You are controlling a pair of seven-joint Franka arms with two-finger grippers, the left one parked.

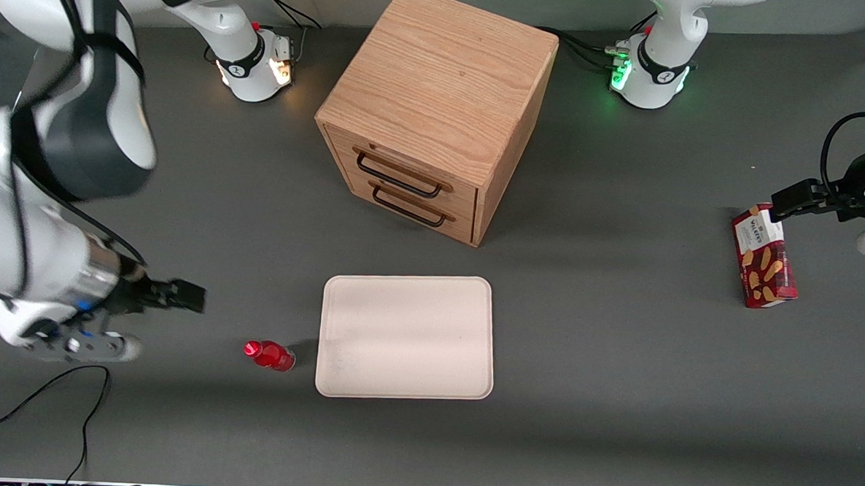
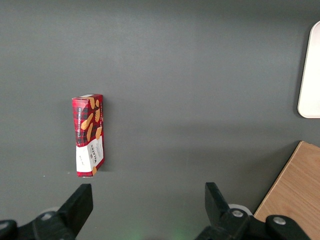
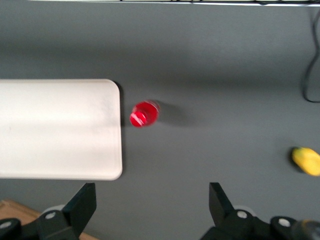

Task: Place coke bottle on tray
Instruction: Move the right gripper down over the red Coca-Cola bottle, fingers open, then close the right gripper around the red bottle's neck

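The coke bottle point(image 1: 270, 355), tiny and red with a red cap, stands upright on the grey table just beside the tray point(image 1: 406, 335), on the side toward the working arm's end. The tray is flat, cream, with rounded corners, and holds nothing. My gripper point(image 1: 189, 296) hangs above the table, a little farther from the front camera than the bottle and more toward the working arm's end. In the right wrist view the bottle point(image 3: 144, 114) shows from above next to the tray point(image 3: 60, 129), apart from my gripper point(image 3: 151, 200), whose fingers point(image 3: 84, 200) stand wide open and empty.
A wooden drawer cabinet point(image 1: 438, 108) stands farther from the front camera than the tray. A red biscuit box point(image 1: 764, 256) lies toward the parked arm's end. A small yellow lump point(image 3: 307, 160) lies on the table near the working arm. A black cable point(image 1: 46, 401) trails near the front edge.
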